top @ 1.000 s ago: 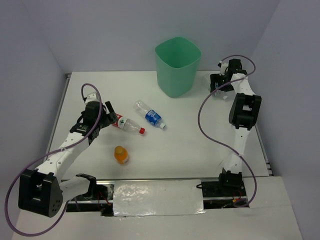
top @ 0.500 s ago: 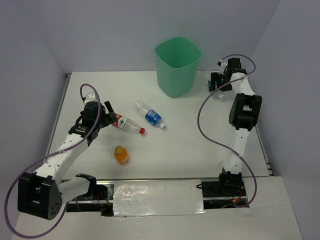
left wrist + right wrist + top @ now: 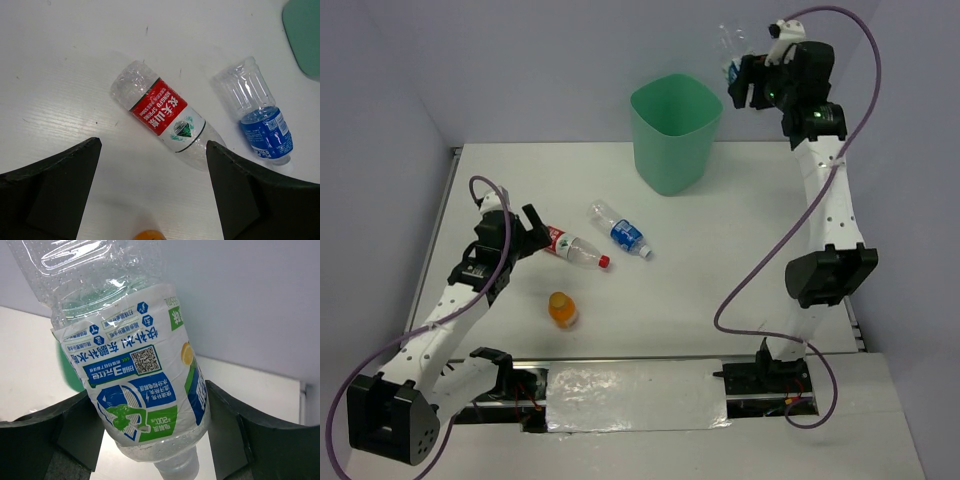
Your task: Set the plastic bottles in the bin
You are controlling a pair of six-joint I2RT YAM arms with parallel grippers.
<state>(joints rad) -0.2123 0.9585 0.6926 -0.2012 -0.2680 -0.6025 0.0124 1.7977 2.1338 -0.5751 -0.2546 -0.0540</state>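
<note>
Lifted from table height, the right gripper (image 3: 738,80) now hangs high over the far side of the table (image 3: 720,270), just right of the mint-green bin (image 3: 675,140). Its jaws are clamped on a clear blue-labelled bottle (image 3: 135,375). At the left, the left gripper (image 3: 536,230) has its jaws spread wide, with the red-labelled bottle (image 3: 160,117) lying just ahead of them, untouched. Right of that bottle lies a second blue-labelled bottle (image 3: 622,232), and nearer lies an orange bottle (image 3: 561,310).
</note>
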